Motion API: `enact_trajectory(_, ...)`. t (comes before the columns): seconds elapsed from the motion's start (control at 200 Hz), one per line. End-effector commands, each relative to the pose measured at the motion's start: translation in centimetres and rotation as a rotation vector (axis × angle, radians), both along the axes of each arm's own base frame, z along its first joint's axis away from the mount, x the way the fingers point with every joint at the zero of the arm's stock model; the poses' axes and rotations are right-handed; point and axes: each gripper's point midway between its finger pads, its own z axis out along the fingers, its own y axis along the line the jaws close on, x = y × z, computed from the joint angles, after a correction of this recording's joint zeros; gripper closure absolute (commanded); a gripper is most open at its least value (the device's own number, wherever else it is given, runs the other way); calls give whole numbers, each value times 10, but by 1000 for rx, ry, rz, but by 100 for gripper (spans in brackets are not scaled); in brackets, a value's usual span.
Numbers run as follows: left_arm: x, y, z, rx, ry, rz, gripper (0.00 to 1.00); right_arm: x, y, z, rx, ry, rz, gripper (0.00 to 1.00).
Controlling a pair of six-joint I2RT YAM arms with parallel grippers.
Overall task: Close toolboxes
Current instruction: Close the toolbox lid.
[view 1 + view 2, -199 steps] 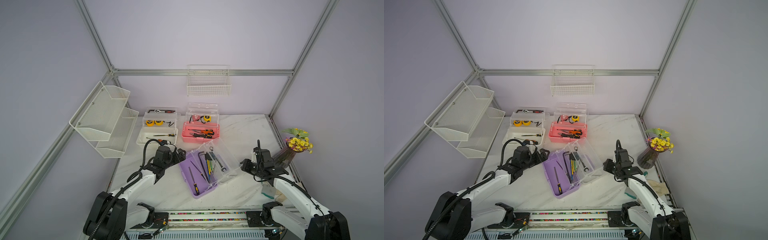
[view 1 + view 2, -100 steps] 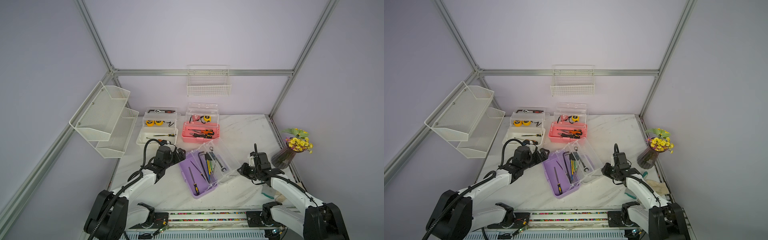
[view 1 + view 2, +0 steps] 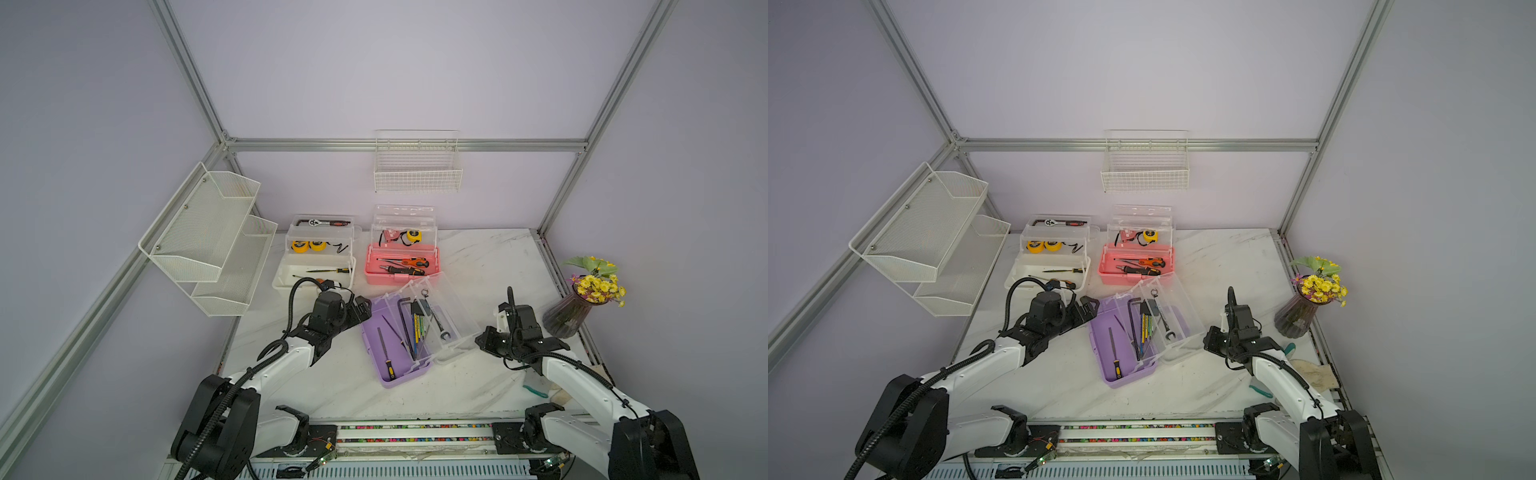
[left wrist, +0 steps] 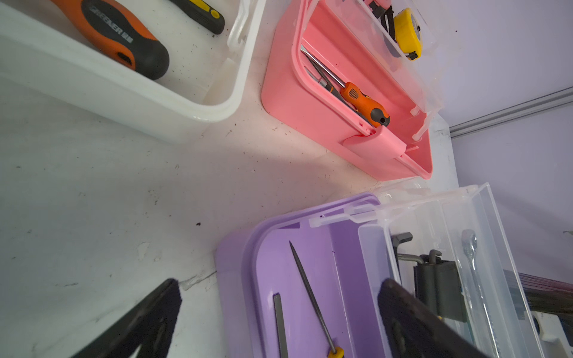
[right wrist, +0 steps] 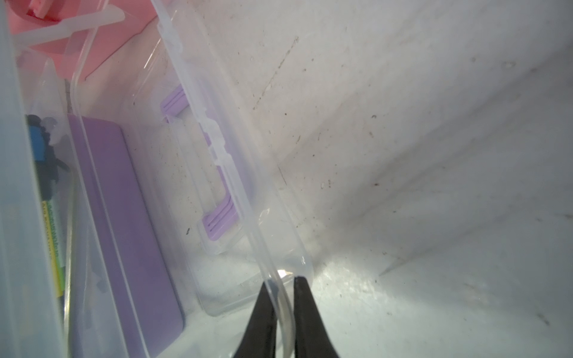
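Note:
The purple toolbox point(image 3: 390, 353) sits mid-table with tools inside. Its clear lid point(image 3: 451, 320) is thrown back to the right. My right gripper point(image 3: 482, 343) is shut on the near corner of that lid's rim point(image 5: 217, 148); in the right wrist view the thin clear edge runs between the black fingers point(image 5: 302, 310). My left gripper point(image 3: 365, 305) stands open at the box's far left corner, straddling its purple wall point(image 4: 235, 279). Behind it, the pink toolbox point(image 3: 401, 268) and the white toolbox point(image 3: 316, 274) stand with their clear lids upright.
A vase of yellow flowers point(image 3: 577, 307) stands at the right edge, close behind my right arm. A teal-edged grey cloth and a beige one lie at the front right. A white mesh shelf point(image 3: 208, 241) hangs on the left wall, and a wire basket point(image 3: 417, 170) on the back wall.
My right gripper has moved left and down to the purple toolbox's lid and closed on its rim. The left arm has hardly moved.

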Motion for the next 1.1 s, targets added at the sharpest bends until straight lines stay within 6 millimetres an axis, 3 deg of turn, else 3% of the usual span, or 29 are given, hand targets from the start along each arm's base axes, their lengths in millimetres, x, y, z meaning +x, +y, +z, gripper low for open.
enact_trajectory(0.0,0,1,12,-14,-49,11,0,30,-16,39,-82,-148,-54,98)
enact_trajectory(0.415,-12,-2,0,-58,-18,2,0,45,-20,107,-175,-344,6,96)
enact_trajectory(0.655,-13,-19,10,-143,-62,-43,0,52,-10,139,-221,-448,52,96)
enact_trajectory(0.89,-14,-44,7,-184,-52,-106,0,47,-7,135,-222,-418,51,96)
enact_trajectory(1.095,-17,-50,6,-187,-50,-119,0,21,-15,116,-197,-335,5,96)
